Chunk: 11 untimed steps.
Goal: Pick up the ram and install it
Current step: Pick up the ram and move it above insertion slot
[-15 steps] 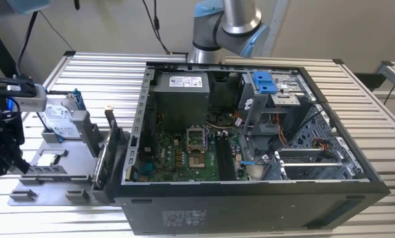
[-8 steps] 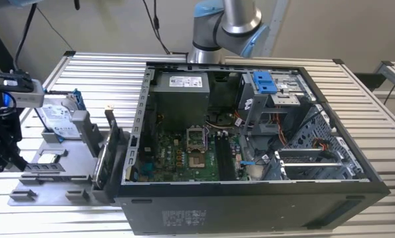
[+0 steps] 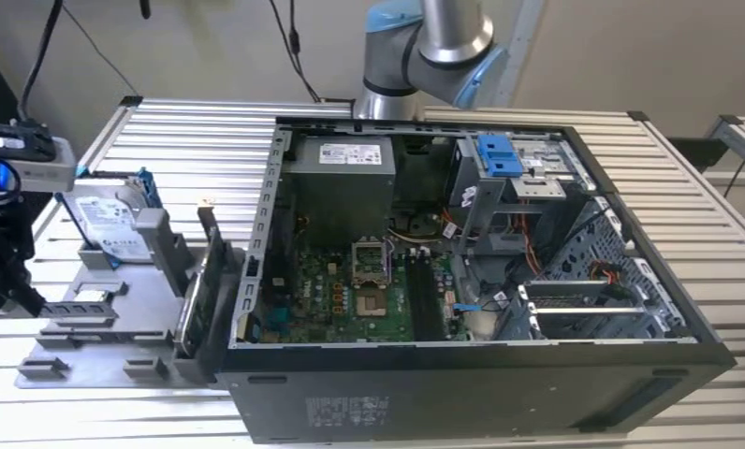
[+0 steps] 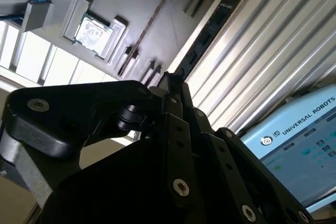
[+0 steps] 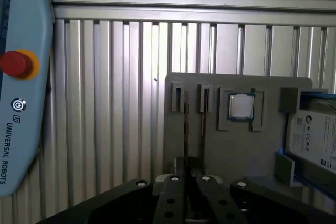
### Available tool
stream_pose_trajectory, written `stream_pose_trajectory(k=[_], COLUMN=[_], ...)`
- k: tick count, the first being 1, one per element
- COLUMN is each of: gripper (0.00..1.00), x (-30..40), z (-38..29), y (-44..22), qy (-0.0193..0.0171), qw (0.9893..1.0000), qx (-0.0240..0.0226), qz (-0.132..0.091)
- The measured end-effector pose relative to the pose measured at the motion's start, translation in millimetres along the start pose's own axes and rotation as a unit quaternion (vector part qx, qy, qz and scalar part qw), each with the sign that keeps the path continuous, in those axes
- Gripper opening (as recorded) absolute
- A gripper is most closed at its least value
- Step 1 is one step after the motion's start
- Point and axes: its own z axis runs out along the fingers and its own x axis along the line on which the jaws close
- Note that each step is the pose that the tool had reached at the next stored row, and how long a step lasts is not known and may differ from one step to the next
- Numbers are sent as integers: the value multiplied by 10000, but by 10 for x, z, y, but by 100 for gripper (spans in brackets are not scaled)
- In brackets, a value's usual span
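Note:
The ram [image 5: 186, 129] is a slim dark stick, seen edge-on, reaching out from my fingertips over the grey holder plate [image 5: 236, 150]. In the second wrist view its dark chip face [image 4: 207, 35] runs away from the fingertips, across the plate's edge. My gripper [image 5: 188, 167] [image 4: 170, 80] is shut on the ram's near end. In the exterior view the gripper [image 3: 17, 292] hangs at the far left beside the plate [image 3: 110, 327]. The open computer case [image 3: 270, 234] lies to the exterior view's right, with its motherboard memory slots [image 3: 423, 292] showing.
Another thin stick [image 5: 203, 129] stands in a slot on the plate. A processor chip [image 5: 241, 106] and a hard drive [image 5: 315, 135] also sit on the plate. A teach pendant [image 5: 21, 77] with a red button lies on the slatted table. Upright cards [image 3: 197, 299] stand between plate and case.

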Motion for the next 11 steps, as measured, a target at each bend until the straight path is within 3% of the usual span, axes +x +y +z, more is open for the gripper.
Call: stream_pose_trajectory(k=[11], gripper=[14], x=[-6], z=[-145], y=[-2], qy=[0], qw=[10000], qx=[0], qz=[0])
